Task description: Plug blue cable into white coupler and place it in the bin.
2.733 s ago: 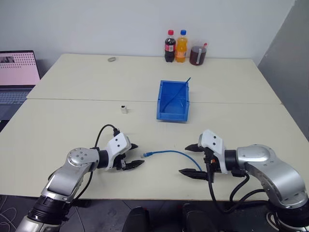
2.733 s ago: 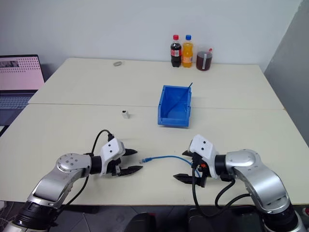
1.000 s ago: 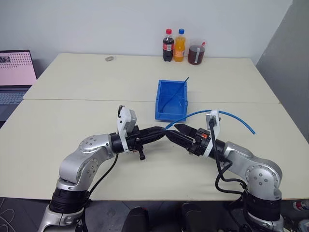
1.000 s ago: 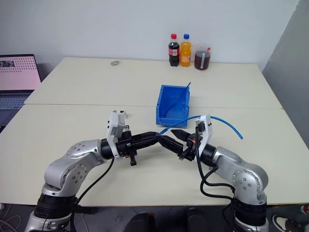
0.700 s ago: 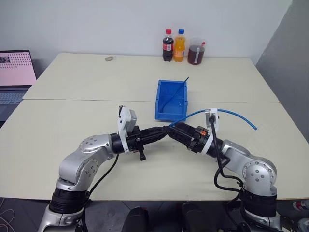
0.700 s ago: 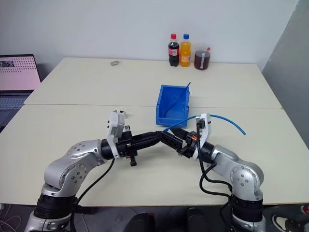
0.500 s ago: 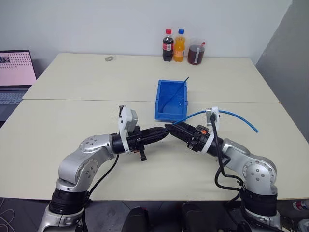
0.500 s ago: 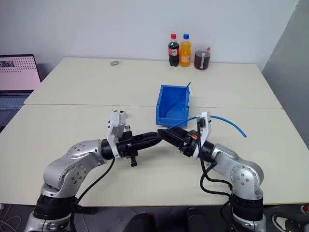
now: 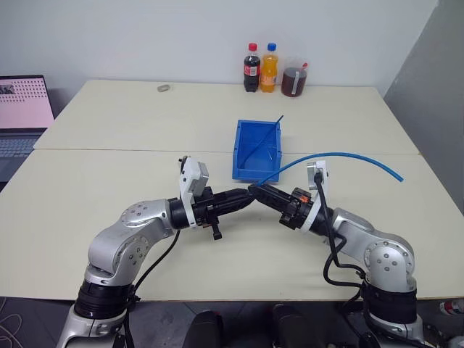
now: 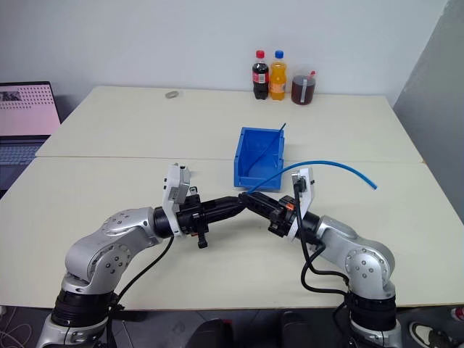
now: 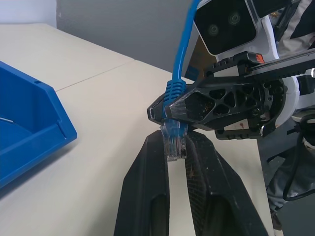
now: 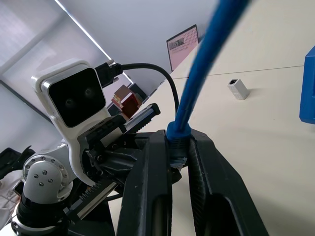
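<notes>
Blue cable (image 11: 173, 93) plug pinched between left hand (image 11: 173, 147), right hand (image 12: 178, 142) clamped on its boot

bin (image 9: 255, 151) behind grippers, coupler (image 12: 238, 89) left

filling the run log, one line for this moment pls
blue cable: plug end pinched by both grippers, left and right | white coupler: on table, unplugged

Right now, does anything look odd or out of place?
Both pincers, left and right, are shut on the same plug end of the blue cable, while the white coupler lies untouched on the table. A darker blue strand sticks out of the bin.
</notes>
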Controlling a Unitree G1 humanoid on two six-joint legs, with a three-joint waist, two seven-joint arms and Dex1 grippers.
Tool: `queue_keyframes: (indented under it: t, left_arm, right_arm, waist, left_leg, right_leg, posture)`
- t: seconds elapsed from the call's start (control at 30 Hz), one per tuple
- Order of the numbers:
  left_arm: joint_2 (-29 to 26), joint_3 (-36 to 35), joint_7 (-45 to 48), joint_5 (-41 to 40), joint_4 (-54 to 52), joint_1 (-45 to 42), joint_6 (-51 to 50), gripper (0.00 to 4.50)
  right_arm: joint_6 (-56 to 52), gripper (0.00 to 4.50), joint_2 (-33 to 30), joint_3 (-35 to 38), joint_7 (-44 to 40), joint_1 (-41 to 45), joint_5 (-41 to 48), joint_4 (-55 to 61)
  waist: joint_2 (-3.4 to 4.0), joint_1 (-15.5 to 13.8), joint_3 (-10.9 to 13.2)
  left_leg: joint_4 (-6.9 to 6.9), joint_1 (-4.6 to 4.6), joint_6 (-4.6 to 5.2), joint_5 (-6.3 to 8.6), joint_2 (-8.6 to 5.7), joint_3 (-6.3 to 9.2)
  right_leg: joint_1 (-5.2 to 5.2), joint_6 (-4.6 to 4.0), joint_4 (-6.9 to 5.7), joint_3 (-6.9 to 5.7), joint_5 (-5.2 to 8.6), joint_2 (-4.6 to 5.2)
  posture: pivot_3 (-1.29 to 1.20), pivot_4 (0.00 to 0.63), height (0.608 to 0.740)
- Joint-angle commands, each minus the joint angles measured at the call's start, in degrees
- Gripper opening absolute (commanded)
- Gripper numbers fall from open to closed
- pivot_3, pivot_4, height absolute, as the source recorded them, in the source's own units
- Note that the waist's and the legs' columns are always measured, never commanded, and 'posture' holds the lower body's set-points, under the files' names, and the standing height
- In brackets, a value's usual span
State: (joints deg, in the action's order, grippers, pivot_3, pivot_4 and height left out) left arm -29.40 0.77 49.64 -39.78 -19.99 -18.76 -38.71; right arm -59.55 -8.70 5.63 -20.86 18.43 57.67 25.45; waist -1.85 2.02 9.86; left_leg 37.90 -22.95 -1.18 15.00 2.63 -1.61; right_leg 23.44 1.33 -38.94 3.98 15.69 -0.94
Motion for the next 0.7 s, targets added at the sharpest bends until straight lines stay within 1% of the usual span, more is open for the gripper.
queue_keyframes:
  t: [0.03,0.23,0.33,0.4,0.43,0.7]
  left_arm:
    - [-0.7,-0.6,1.0,-0.8,-1.5,-0.6,0.7,0.19]
    - [-0.2,0.1,0.4,-0.1,-1.5,-1.0,0.9,0.19]
    - [-0.3,-0.1,0.7,-1.9,-1.8,-0.9,-0.9,0.19]
    - [-1.1,0.1,1.5,-2.8,-2.0,-0.7,-2.3,0.89]
    - [-1.7,0.3,2.1,-2.7,-2.1,-0.6,-2.4,0.97]
    - [-4.3,1.1,3.5,-2.2,-3.3,0.2,-3.6,2.63]
  right_arm:
    - [0.7,0.15,-0.3,1.1,0.4,0.0,3.1,0.6]
    - [1.2,0.15,-1.4,0.3,0.3,-0.6,4.1,1.0]
    - [2.0,0.15,-2.0,-0.5,0.0,-0.6,3.2,1.1]
    - [2.5,0.15,-2.2,-0.9,-0.2,-0.6,2.7,1.0]
    - [2.7,0.15,-2.3,-1.0,-0.2,-0.6,2.6,0.9]
    - [5.1,0.15,-3.2,-2.5,-1.3,-0.7,0.5,0.2]
  waist:
    - [0.0,0.0,0.0]
    - [0.0,0.0,0.0]
    - [0.0,0.0,0.0]
    - [0.0,0.0,0.0]
    - [-0.01,0.0,0.0]
    - [0.0,0.0,0.0]
  left_leg:
    - [0.0,0.0,0.0,0.0,0.0,0.0]
    - [0.0,-0.01,0.0,0.0,-0.01,0.0]
    - [0.0,-0.01,0.0,0.0,0.0,0.0]
    - [-0.01,-0.01,0.0,0.0,0.0,0.0]
    - [-0.01,-0.01,0.0,0.0,0.0,0.0]
    - [-0.02,-0.03,0.0,0.0,0.0,-0.01]
  right_leg:
    - [0.0,0.0,0.0,0.01,0.0,0.0]
    - [0.0,0.0,0.01,0.01,0.0,0.0]
    - [0.01,0.0,0.01,0.02,0.0,0.0]
    - [0.01,0.0,0.01,0.02,0.0,0.0]
    - [0.01,0.0,0.01,0.01,0.0,0.0]
    - [0.04,0.0,0.02,0.02,0.0,0.0]
  posture:
    - [0.0,0.15,0.74]
    - [0.0,0.15,0.74]
    - [0.0,0.15,0.74]
    - [0.0,0.15,0.74]
    - [0.0,0.15,0.74]
    - [0.0,0.15,0.74]
